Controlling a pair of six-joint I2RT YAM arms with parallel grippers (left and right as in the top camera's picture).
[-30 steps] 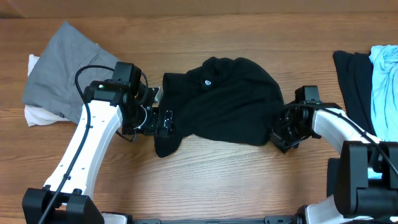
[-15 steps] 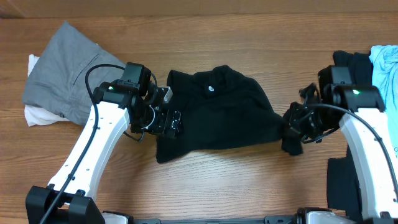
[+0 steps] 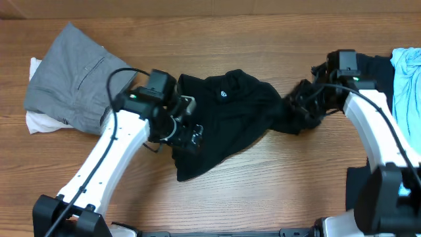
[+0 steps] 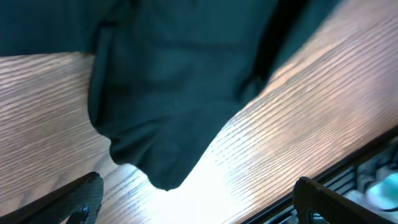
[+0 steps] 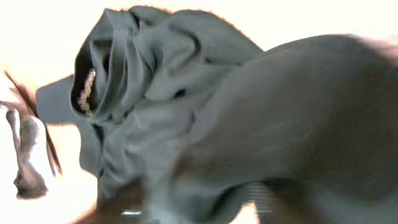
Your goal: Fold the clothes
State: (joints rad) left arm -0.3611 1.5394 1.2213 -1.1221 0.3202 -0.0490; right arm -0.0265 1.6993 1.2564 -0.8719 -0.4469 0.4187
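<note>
While the shirt (image 3: 230,112) lies bunched in the middle, we judge this the flattening step. The left gripper (image 3: 191,133) has jaws apart at its left edge. The right gripper (image 3: 304,105) is at its right end, jaw state can't tell. Next: pinch both ends, pull flat.

Five garments in all on one wooden surface (image 3: 263,191): one black T-shirt (image 3: 230,118) bearing one small white round mark (image 3: 224,93); one gray garment (image 3: 69,72); one white garment (image 3: 36,122) under it; one black garment (image 3: 380,69) and one light-blue garment (image 3: 408,72) at the right edge. Two white robot arms, left arm (image 3: 112,158) and right arm (image 3: 378,128), each with one hand: left hand (image 3: 187,131), right hand (image 3: 304,108).
</note>
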